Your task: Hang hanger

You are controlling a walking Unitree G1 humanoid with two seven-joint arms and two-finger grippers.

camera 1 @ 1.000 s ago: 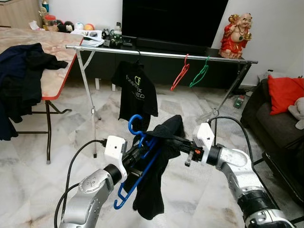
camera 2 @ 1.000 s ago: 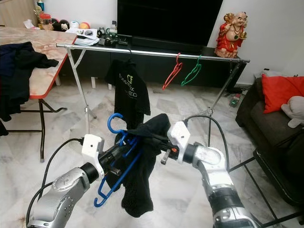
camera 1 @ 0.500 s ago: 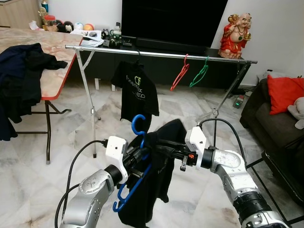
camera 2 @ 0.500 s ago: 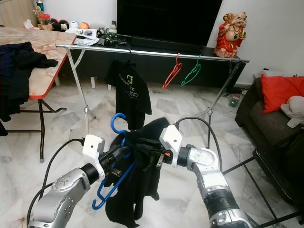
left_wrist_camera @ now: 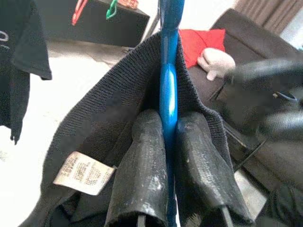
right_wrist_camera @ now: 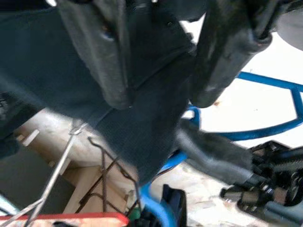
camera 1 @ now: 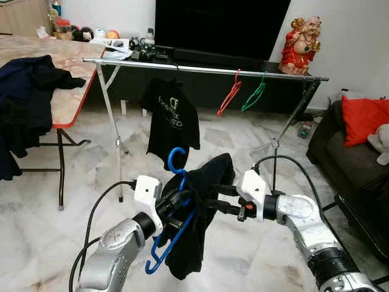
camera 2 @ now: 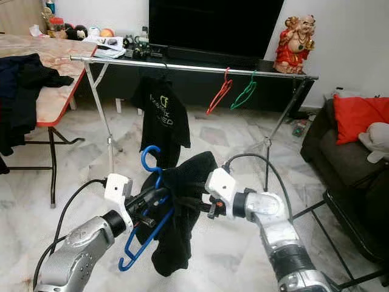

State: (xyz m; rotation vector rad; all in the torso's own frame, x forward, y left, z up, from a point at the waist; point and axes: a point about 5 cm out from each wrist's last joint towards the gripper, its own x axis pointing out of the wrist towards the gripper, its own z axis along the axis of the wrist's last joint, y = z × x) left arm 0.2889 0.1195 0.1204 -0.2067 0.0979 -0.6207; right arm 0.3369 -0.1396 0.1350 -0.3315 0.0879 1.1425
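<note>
nearest the camera, two silver arms meet over the marble floor [camera 1: 55,225]. the left end effector [camera 1: 176,201] has its two black fingers [left_wrist_camera: 142,165] pressed together on the one blue hanger [camera 1: 176,176], pinching its bar between them, with the hook standing up above the grip. one black garment [camera 1: 197,231] is draped over that hanger and hangs down between the arms; a white label shows on its inner side in the left wrist view. the right end effector [camera 1: 220,199] reaches into the garment from the other side, its two fingers [right_wrist_camera: 109,61] spread apart with the dark cloth lying between and behind them.

beyond the arms stands one metal clothes rail [camera 1: 200,70] on crossed legs. on it hang one black t-shirt [camera 1: 172,121] with a pale logo, and farther along one red hanger [camera 1: 228,94] and one green hanger [camera 1: 253,94], side by side and bare.

to the left, one red-edged counter [camera 1: 70,103] carries a heap of dark clothes [camera 1: 24,103]. to the right sits a dark sofa [camera 1: 349,158] with one red cushion [camera 1: 364,118]. at the back, a large black screen [camera 1: 222,27] stands on a low unit beside one red and gold figurine [camera 1: 302,39].
</note>
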